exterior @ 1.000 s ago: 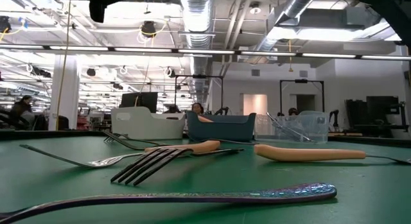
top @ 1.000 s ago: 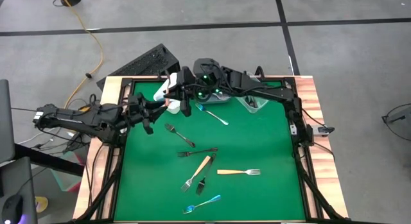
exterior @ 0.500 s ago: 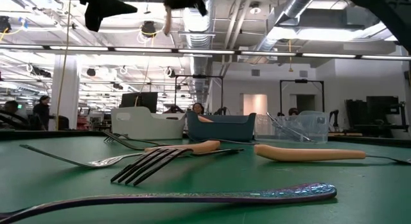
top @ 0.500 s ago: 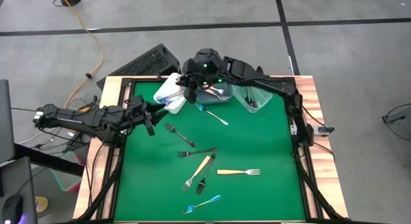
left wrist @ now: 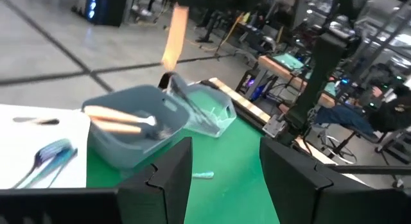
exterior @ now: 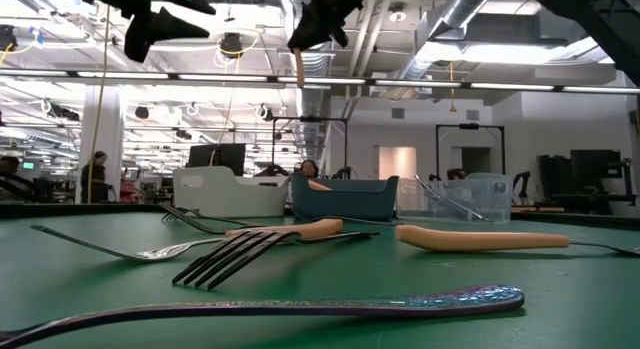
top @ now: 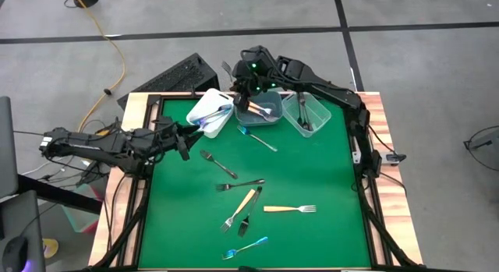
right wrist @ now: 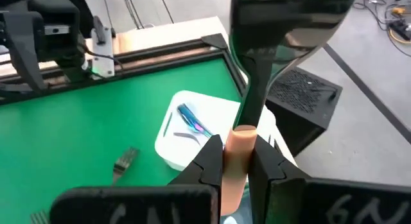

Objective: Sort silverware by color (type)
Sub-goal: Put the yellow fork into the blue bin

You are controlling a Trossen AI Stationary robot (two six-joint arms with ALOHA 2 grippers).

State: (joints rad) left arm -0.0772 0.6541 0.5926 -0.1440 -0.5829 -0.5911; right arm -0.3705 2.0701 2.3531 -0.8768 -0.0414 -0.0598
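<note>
The right gripper (right wrist: 234,161) hangs over the far edge of the green mat (top: 312,171), its fingers pinched narrow on the tan handle of an orange-handled fork (right wrist: 236,158) that hangs straight down; the low view shows that handle (exterior: 298,67) dangling high above the table. Directly beneath and just beside it sits the grey-blue rectangular bin (top: 260,114), with the white rectangular bin (top: 209,114) to one side and the clear rectangular bin (top: 306,116) to the other.

The left gripper (top: 187,135) sits near the mat's left edge, just beside the white bin, its fingers (left wrist: 168,179) part open and empty.

The mat's near half has open room around scattered silverware: a black-handled fork (top: 217,164), another black fork (top: 239,184), a tan-handled fork (top: 240,210), an orange-handled fork lying flat (top: 289,209) and a blue-handled fork (top: 245,248) at the near edge.

The left wrist view shows two tan-handled pieces (left wrist: 119,121) lying inside the grey-blue bin; the right wrist view shows blue-handled pieces (right wrist: 191,124) in the white bin.
</note>
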